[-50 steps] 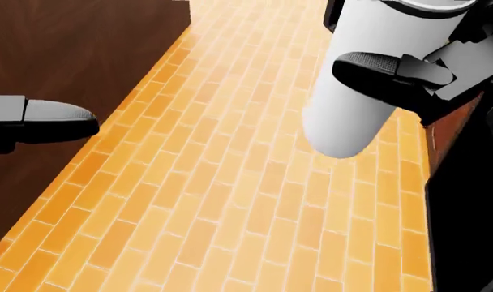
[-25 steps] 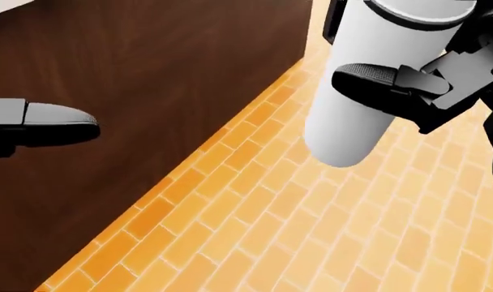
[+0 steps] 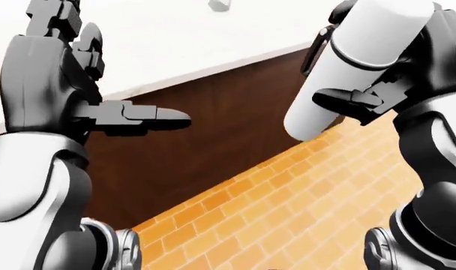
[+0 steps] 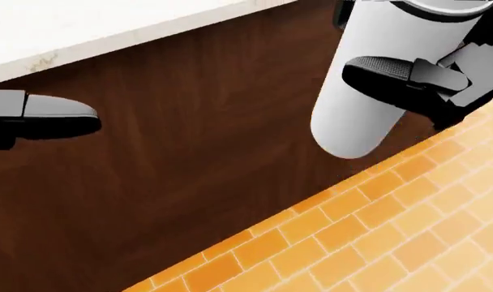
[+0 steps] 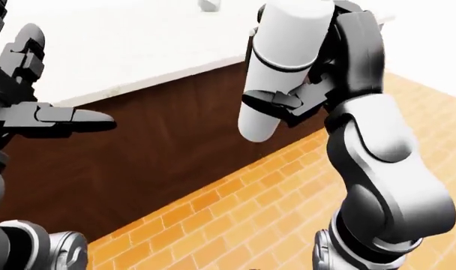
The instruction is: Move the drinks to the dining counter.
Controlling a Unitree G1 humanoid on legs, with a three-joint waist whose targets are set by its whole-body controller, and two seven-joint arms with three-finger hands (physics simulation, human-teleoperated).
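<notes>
A tall white cylindrical drink bottle (image 5: 276,67) with a grey cap band hangs tilted in the air, and my right hand (image 5: 307,93) is shut on it, dark fingers wrapped round its middle. The same bottle (image 4: 376,79) fills the upper right of the head view. My left hand (image 3: 127,115) is held up at the left with its fingers stretched out and nothing in them. The dining counter has a white top (image 3: 183,45) and a dark wood side (image 4: 189,152), and it stands just beyond both hands.
An orange brick floor (image 4: 393,243) runs along the foot of the counter at the lower right. A small grey object (image 3: 219,5) sits on the counter top near the upper edge of the left-eye view; I cannot tell what it is.
The camera has moved: the counter's wood side and white top have swung into the view and the brick floor has slid to the lower right. Both hands keep their pose, bottle still held.
</notes>
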